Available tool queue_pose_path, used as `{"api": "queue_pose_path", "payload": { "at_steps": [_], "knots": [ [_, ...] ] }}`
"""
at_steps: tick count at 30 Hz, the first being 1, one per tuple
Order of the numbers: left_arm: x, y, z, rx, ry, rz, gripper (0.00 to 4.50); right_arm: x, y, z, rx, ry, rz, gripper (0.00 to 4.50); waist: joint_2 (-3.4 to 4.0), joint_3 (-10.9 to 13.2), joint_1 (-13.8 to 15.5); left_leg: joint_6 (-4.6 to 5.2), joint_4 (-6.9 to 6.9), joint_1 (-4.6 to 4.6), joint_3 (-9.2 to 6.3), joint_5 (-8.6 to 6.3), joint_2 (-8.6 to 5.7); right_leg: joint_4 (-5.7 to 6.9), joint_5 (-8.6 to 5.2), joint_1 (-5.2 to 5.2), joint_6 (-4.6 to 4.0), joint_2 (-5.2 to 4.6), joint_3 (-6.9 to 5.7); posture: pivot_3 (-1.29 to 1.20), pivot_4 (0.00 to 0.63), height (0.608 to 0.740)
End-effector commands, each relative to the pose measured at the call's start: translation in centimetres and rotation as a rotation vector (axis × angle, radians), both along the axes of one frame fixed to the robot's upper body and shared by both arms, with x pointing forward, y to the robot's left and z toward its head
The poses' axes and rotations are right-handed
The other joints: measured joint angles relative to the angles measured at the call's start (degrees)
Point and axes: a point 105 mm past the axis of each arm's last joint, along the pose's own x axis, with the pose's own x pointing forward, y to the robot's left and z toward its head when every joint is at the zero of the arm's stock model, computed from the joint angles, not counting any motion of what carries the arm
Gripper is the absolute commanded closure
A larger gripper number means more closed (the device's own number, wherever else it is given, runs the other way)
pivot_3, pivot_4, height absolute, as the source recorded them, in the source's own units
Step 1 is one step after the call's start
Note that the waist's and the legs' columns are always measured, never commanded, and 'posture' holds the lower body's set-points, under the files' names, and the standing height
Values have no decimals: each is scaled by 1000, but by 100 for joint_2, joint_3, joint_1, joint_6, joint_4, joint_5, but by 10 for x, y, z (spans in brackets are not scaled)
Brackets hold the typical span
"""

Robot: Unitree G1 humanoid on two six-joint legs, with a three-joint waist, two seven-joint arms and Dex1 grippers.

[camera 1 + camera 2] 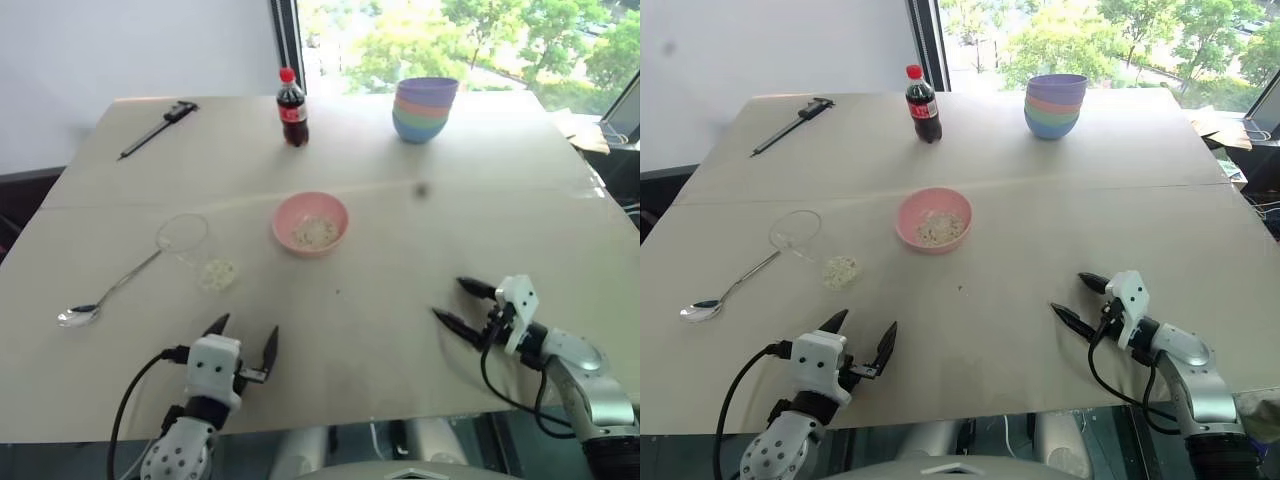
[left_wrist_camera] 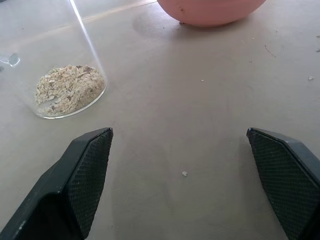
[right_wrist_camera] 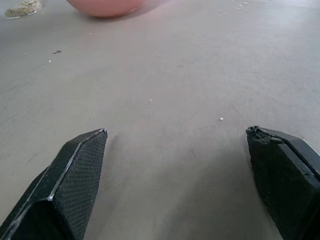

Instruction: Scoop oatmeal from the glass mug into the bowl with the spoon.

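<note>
A pale table [image 1: 420, 300] carries everything. Near its near edge, on the left, the left gripper [image 1: 244, 338] hovers with its two black fingers spread wide and nothing between them. Toward the near right corner, the right gripper [image 1: 462, 303] is also spread wide and empty, pointing in toward the table's middle.

The glass mug [image 1: 197, 251] stands left of the table's centre, with a small heap of oatmeal [image 2: 67, 89] in its bottom. The spoon [image 1: 105, 291] lies flat on the table toward the left edge, its oval bowl nearest the robot and the tip of its handle reaching up beside the mug's rim. Just right of the mug, close to the table's centre, sits the pink bowl [image 1: 310, 224], with some pale flakes already in it.

Along the far edge stand a cola bottle [image 1: 291, 109] with a red cap, a stack of pastel bowls [image 1: 425, 109] to its right, and a dark caliper [image 1: 158, 128] near the far left corner.
</note>
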Motion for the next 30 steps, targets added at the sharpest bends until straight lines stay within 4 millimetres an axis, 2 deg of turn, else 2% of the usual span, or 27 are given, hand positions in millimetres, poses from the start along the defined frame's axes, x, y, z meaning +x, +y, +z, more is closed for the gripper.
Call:
{"api": "queue_pose_path", "payload": {
  "at_steps": [1,25,28,30],
  "knots": [
    [-5,-4,-8,-6,39,-21,45,-4,4,-6,1,19,29,0,0,0,0,0,0,0,0,0,0,0,0,0,0,0,0,0,150,740],
    [-1,-6,-4,-24,21,-26,45,-5,4,-5,1,-15,19,0,1,-1,4,0,1,0,0,0,0,1,1,0,-1,2,-1,0,150,740],
    [0,-3,3,-41,-14,-13,45,-5,7,-3,8,-24,26,0,0,0,4,0,1,0,0,0,0,1,1,0,-1,1,0,0,150,740],
    [0,6,10,-82,-43,46,45,-4,12,1,17,-37,42,0,0,0,0,0,1,0,0,0,0,1,1,0,-1,1,0,0,150,740]
  ]
}}
